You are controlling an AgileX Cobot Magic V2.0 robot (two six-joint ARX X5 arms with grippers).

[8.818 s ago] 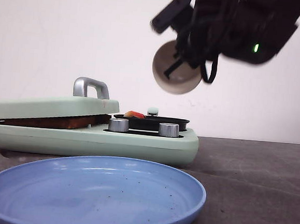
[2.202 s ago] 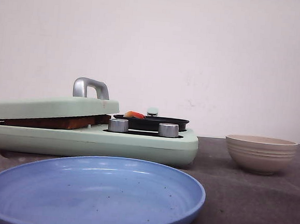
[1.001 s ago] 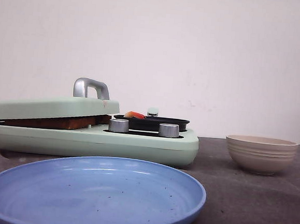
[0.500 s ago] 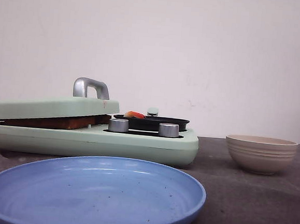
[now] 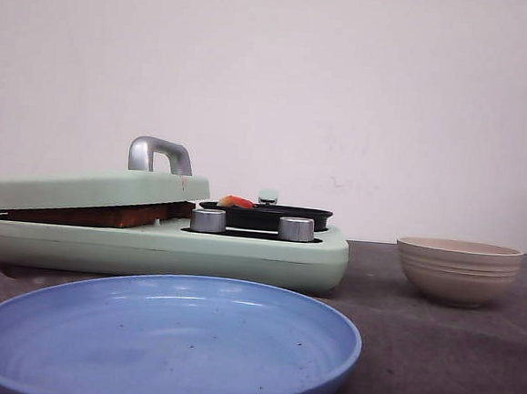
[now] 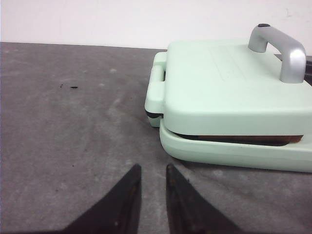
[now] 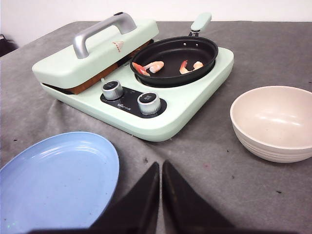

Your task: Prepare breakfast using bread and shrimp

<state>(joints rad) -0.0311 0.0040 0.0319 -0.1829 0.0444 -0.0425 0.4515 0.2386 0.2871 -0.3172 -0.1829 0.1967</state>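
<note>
Two shrimp [image 7: 150, 67] in the black pan [image 7: 204, 51], likely soft, slippery, best pinched mid-body; bread [image 5: 107, 214] under the lid [image 7: 97, 48]; left gripper [image 6: 148, 195] slightly parted, right gripper [image 7: 160, 195] closed, both empty.

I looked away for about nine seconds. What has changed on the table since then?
The beige bowl, then held tilted in the air by the right arm, now stands upright on the table right of the breakfast maker. The arm has pulled away. The shrimp, bread, lid and blue plate are unchanged.
</note>
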